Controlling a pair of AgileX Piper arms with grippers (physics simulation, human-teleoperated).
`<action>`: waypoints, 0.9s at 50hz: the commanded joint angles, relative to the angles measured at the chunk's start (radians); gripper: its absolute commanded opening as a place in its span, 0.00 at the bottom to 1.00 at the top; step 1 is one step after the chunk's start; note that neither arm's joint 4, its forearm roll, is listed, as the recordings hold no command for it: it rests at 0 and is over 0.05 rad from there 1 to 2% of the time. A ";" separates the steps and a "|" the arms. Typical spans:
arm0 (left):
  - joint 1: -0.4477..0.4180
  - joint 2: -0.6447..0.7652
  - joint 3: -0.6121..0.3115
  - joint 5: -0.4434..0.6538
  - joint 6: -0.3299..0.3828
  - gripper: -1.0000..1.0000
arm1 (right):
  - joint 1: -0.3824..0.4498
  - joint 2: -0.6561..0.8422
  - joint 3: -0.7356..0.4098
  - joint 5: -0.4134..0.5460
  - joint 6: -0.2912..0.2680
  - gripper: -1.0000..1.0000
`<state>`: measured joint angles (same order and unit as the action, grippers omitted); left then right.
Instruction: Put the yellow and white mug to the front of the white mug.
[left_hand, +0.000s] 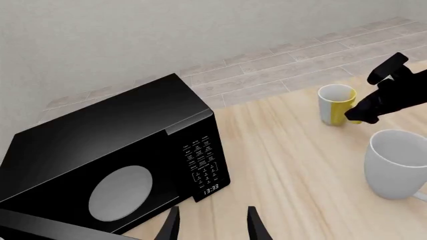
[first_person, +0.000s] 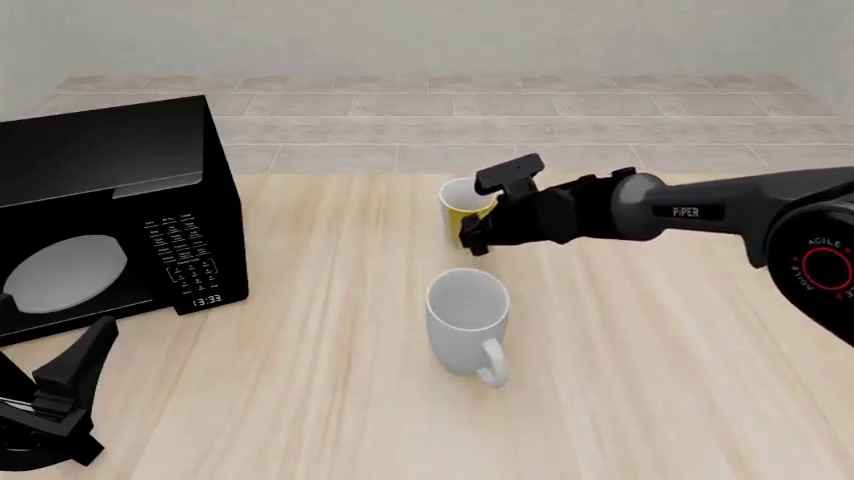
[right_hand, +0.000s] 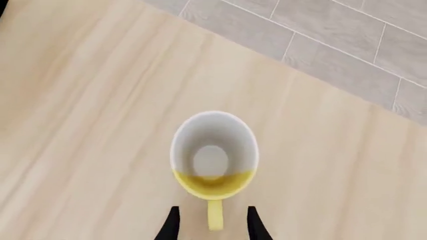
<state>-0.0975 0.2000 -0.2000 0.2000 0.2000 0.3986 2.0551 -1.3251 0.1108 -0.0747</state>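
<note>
The yellow and white mug (first_person: 461, 203) stands upright on the table, beyond the white mug (first_person: 467, 312). From above, the yellow and white mug (right_hand: 213, 155) shows its white inside, and its handle (right_hand: 214, 216) points back at my right gripper (right_hand: 213, 226). That gripper is open, with one finger on each side of the handle and not touching it. In the front view the right gripper (first_person: 489, 210) sits at the mug's right side. The white mug's handle points toward the table's near edge. My left gripper (first_person: 64, 395) stays open and empty at the near left.
A black microwave (first_person: 114, 215) with a keypad and clock takes up the table's left side, close to my left gripper (left_hand: 212, 227). The left wrist view also shows the microwave (left_hand: 113, 160), both mugs and the right arm (left_hand: 393, 95). Beyond the table's far edge lies a tiled floor (first_person: 400, 120).
</note>
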 joint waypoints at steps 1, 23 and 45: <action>0.000 0.000 0.000 0.000 0.000 1.00 | 0.004 -0.075 0.042 -0.002 -0.003 1.00; 0.000 0.000 0.000 0.000 0.000 1.00 | 0.033 -0.350 0.284 -0.077 -0.027 1.00; 0.000 0.000 0.000 0.000 0.000 1.00 | 0.005 -0.641 0.526 -0.143 -0.045 1.00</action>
<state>-0.0975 0.2000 -0.2000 0.2000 0.2000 0.4183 1.5344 -0.9046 -0.0008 -0.1124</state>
